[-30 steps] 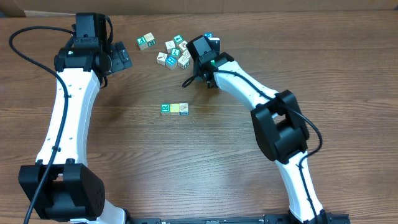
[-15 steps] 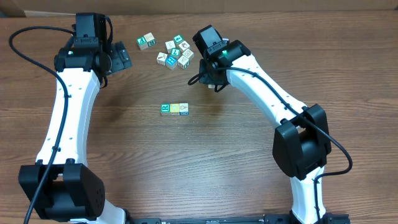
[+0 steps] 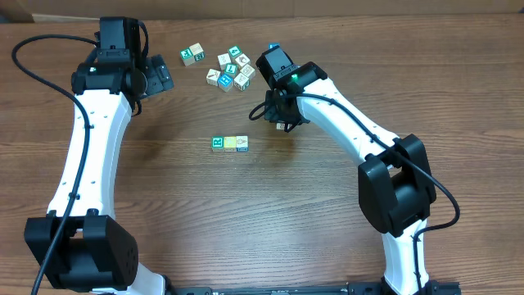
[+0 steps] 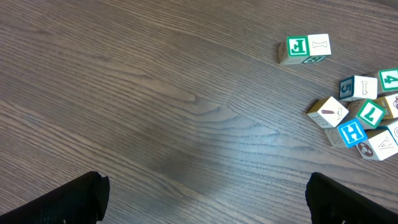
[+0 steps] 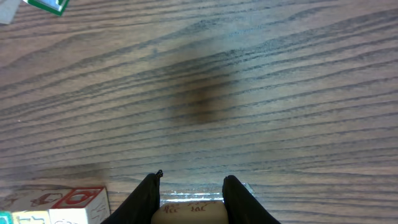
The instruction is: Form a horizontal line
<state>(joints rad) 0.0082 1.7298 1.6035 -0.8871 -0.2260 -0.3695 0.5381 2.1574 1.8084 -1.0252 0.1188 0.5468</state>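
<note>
A short row of three cubes (image 3: 230, 143) lies mid-table: one white with a teal letter at its left end and two pale ones beside it. My right gripper (image 3: 282, 124) hovers to the upper right of the row, apart from it. In the right wrist view its fingers (image 5: 146, 199) are shut on a pale wooden cube (image 5: 189, 213) well above the wood. A cube with a red mark (image 5: 78, 202) shows at that view's lower left. My left gripper (image 3: 160, 77) is at the back left, open and holding nothing, its fingers (image 4: 74, 199) far apart.
A loose pile of several lettered cubes (image 3: 232, 70) lies at the back centre, also seen in the left wrist view (image 4: 360, 118). A pair of cubes (image 3: 193, 54) sits left of it, and a blue one (image 3: 274, 47) behind my right wrist.
My right gripper has moved away from the pile toward the near side, closer to the row, keeping the cube between its fingers. The left arm has not moved.
</note>
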